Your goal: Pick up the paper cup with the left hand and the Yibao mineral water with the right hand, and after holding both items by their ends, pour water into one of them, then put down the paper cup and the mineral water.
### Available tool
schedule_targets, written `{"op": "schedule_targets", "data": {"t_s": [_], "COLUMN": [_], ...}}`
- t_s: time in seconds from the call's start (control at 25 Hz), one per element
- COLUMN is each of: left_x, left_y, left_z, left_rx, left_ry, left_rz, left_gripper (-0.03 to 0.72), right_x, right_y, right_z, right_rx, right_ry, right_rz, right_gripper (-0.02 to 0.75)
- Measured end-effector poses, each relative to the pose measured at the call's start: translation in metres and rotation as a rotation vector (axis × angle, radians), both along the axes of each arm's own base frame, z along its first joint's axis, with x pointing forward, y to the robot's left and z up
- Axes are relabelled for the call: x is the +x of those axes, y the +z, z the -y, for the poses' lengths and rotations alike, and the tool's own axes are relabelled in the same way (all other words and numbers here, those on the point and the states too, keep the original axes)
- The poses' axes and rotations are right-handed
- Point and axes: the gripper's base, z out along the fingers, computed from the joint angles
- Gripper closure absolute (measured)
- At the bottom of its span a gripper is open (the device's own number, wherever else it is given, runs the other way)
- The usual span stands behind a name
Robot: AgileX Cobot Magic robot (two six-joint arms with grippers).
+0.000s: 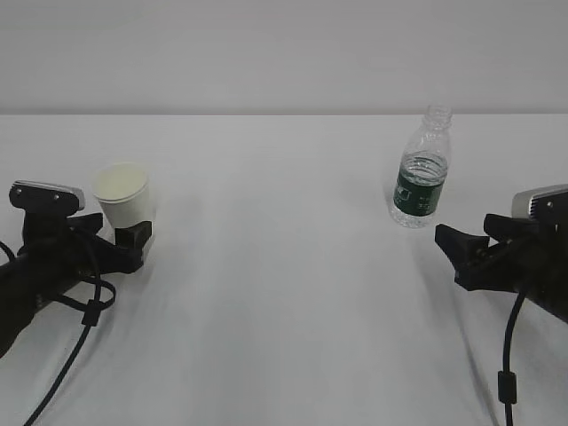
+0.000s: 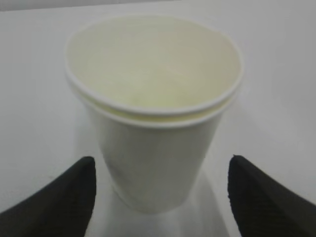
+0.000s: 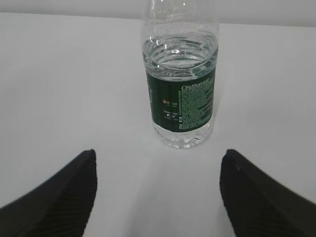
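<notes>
Both grippers are wide open: left gripper (image 2: 158,197) around the paper cup (image 2: 153,113), right gripper (image 3: 158,192) short of the Yibao mineral water (image 3: 180,84). Squeeze too hard and you crush the cup; bump the bottle and it spills.

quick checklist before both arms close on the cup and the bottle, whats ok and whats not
1. Small white tapered paper cup upright on the table: ok.
2. Left gripper open, cup base between the jaws, gaps both sides: ok.
3. Clear ribbed plastic bottle with dark green label upright, water inside: ok.
4. Right gripper open and lined up on the bottle: ok.
5. Bottle between the right jaws: not ok, it stands ahead of the tips.
6. Bottle cap off: cannot tell for sure; the exterior view shows none.
</notes>
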Motion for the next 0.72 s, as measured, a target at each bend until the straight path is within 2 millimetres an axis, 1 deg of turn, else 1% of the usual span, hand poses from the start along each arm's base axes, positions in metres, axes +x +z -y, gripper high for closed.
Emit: {"op": "schedule_targets", "data": {"t_s": [0.36,0.6,0.72], "left_x": [0.013,0.028,0.032], "left_y": [0.006,0.014,0.011], "left_z": [0.001,0.004,0.005], "left_rx": [0.010,-0.001,-0.001], "left_ry": [0.016,0.018,0.018], "left_rz": [0.050,0.105,0.105], "left_gripper": [0.094,0.095,0.095], "right_x": [0.000,0.000,0.000], "right_y": [0.000,0.000,0.000], "right_z": [0.000,0.000,0.000], "right_rx": [0.000,0.000,0.001], "right_ry": [0.002,0.002,0.002], "right_rz": [0.001,0.002,0.004], "right_gripper": [0.149,0.149,0.149]}}
